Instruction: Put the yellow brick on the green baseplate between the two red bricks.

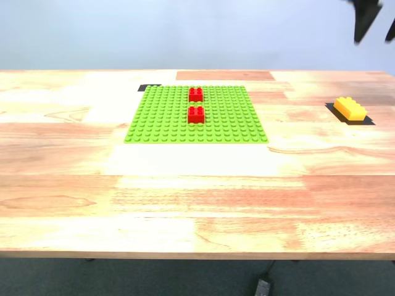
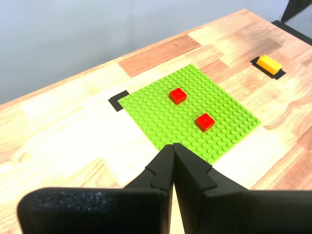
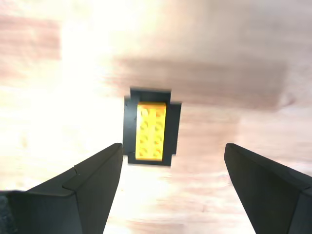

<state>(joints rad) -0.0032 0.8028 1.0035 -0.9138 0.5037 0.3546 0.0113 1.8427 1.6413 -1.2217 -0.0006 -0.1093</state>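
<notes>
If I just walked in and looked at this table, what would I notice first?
Probably the big green baseplate lying flat in the middle of the wooden table, with two red bricks standing on it and a small gap between them. Next, the yellow brick sits alone on a black patch near the exterior view's right edge, and my second hand hangs wide open above it.

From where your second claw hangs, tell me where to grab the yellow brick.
Come straight down on the yellow brick and pinch its two long side walls at mid-length. It lies flat, studs up, and my open second claw probably already spans its narrow width.
</notes>
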